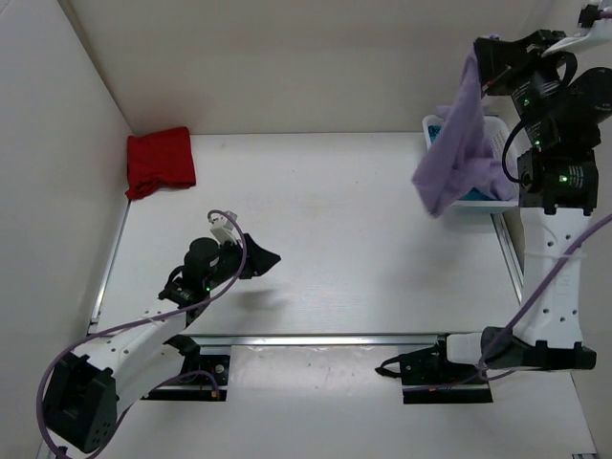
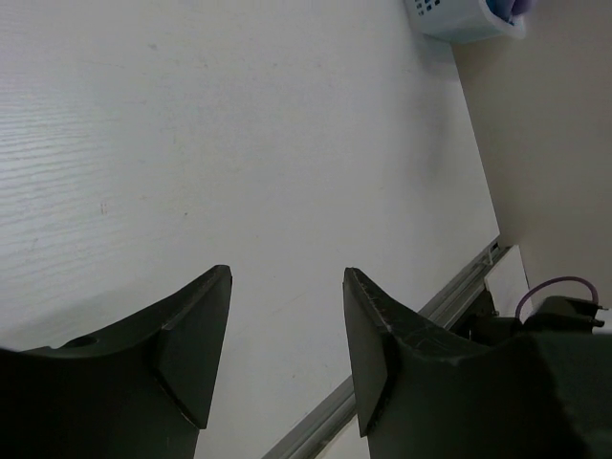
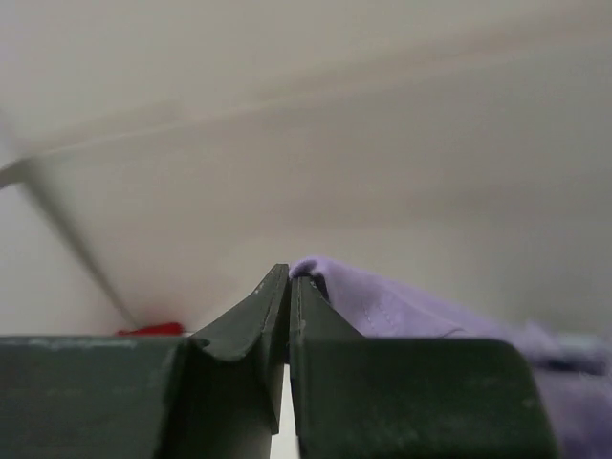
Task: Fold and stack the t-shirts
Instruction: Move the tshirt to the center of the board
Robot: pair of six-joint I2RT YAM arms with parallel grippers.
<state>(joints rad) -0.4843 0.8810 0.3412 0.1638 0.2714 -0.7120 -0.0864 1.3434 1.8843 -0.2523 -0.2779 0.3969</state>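
My right gripper (image 1: 481,59) is raised high at the far right and is shut on the lavender t-shirt (image 1: 457,143), which hangs down from it over the white basket (image 1: 497,126). In the right wrist view the jaws (image 3: 290,275) are pressed together with lavender fabric (image 3: 382,301) at the tips. A bit of teal-blue shirt (image 1: 472,198) shows in the basket under the hanging cloth. The dark red t-shirt (image 1: 161,161) lies folded at the table's far left corner; a red sliver (image 3: 151,329) shows in the right wrist view. My left gripper (image 1: 260,259) is open and empty, low over the table's near left; its view shows it (image 2: 287,277) above bare table.
The basket corner (image 2: 459,17) shows at the top of the left wrist view. White walls close the back and left sides. A metal rail (image 1: 335,339) runs along the table's near edge, another (image 1: 509,253) along the right side.
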